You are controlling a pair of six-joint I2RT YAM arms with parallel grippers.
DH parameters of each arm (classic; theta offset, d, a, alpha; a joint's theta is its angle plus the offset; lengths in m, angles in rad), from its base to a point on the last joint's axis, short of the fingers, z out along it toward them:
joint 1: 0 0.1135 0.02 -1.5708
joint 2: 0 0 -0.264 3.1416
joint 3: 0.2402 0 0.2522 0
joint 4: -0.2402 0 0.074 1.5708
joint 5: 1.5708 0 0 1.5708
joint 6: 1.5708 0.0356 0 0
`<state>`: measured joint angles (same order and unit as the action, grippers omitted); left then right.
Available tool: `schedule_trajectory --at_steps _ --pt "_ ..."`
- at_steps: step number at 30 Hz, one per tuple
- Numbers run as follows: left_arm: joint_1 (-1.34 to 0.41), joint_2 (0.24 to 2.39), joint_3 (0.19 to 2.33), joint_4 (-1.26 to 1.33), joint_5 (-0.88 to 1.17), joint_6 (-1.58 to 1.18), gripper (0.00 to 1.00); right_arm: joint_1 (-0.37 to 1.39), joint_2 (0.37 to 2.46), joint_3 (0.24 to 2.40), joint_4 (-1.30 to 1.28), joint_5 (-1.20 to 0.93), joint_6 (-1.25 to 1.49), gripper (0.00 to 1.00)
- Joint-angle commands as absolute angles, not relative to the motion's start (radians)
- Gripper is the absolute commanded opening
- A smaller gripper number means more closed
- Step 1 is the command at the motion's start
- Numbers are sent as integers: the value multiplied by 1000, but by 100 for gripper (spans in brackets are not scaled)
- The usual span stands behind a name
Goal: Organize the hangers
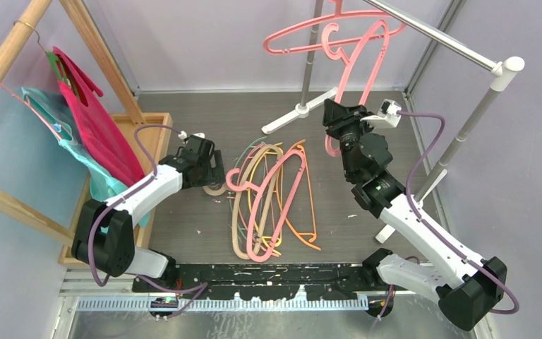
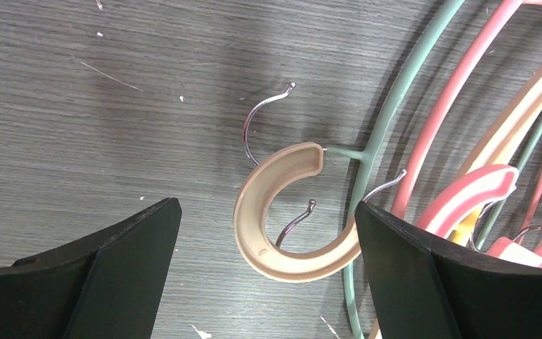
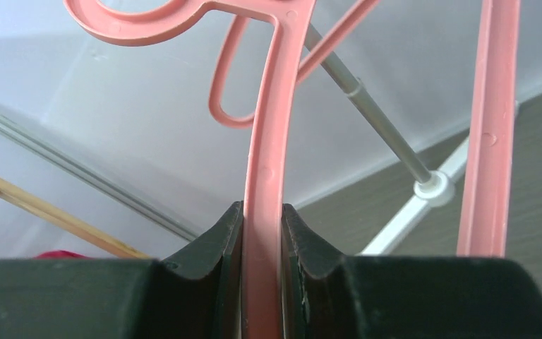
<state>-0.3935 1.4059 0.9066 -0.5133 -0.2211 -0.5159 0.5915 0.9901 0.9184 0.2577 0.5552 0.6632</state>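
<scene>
The left gripper [image 2: 267, 210] hangs wide open and empty over the hook of a beige hanger [image 2: 286, 265], at the left edge of the hanger pile [image 1: 272, 205] on the table [image 1: 183, 222]; the right gripper [image 3: 262, 215] clamps a pink hanger [image 3: 272, 134] raised near the metal rail [image 1: 430, 35]

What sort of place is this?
Likely a robot test cell staged as a wardrobe: plain grey walls, a silver metal garment rail, a wooden clothes rack, a gripped pink plastic hanger.
</scene>
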Motion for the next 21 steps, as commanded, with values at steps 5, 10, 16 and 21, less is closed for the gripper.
schedule_trajectory --at_steps 5,10,16,21 --pt "-397 1409 949 -492 -226 -516 98 577 1046 900 683 593 635 3" --pt "-397 1415 968 -496 -229 -513 98 558 1161 975 795 617 612 3" --pt "-397 1426 992 -502 -232 -502 98 497 1292 1057 884 594 661 3" --pt "-397 1440 997 -503 -235 -498 98 461 1376 1130 922 575 682 3"
